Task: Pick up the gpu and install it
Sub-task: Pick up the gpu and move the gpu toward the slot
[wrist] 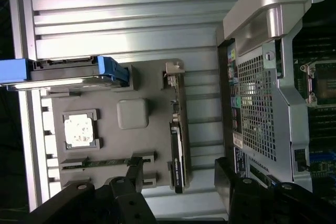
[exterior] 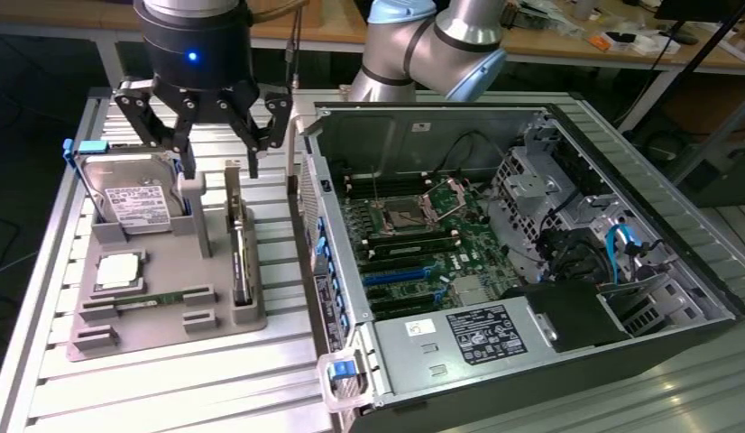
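Observation:
The gpu (exterior: 236,245) stands on edge in a slot of the grey holder tray (exterior: 168,329), a thin dark card with a pale bracket at its far end. The wrist view has the gpu (wrist: 177,148) as a narrow dark strip between the two fingers. My gripper (exterior: 222,167) hangs just above the card's far end, open, its black fingers (exterior: 186,162) spread to either side and touching nothing. In the wrist view the gripper (wrist: 178,182) straddles the card's line with a wide gap.
The tray also holds a silver hard drive (exterior: 138,194) with a blue clip, a processor (exterior: 117,271) and a green memory stick (exterior: 150,298). The opened computer case (exterior: 661,298) lies at the exterior view's right, motherboard (exterior: 409,244) exposed, its side wall (exterior: 330,271) close to the tray.

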Controlling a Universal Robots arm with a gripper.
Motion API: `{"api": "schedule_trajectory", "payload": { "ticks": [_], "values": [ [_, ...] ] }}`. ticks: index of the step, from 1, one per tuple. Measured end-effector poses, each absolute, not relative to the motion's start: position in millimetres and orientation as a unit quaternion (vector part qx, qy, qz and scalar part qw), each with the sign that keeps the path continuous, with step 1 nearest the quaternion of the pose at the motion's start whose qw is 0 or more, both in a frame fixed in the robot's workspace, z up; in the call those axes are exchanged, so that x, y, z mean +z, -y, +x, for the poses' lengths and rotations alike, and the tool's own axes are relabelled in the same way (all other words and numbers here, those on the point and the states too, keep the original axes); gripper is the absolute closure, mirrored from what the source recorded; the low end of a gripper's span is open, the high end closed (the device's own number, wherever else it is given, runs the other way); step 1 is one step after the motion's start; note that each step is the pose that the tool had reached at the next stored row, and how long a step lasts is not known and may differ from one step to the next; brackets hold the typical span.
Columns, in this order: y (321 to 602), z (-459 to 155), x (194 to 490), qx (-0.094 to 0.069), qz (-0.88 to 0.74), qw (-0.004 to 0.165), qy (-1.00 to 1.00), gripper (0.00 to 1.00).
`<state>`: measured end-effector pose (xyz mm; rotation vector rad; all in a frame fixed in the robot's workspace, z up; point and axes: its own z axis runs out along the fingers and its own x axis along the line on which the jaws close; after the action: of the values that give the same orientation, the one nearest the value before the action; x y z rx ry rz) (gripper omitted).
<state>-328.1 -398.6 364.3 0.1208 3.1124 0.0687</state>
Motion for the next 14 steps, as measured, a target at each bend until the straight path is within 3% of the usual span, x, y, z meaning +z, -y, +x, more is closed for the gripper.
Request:
{"api": "schedule_trajectory", "payload": {
  "ticks": [14],
  "values": [
    [401, -328, 349, 0.022, 0.019, 0.010, -1.000, 0.34]
  ]
}}
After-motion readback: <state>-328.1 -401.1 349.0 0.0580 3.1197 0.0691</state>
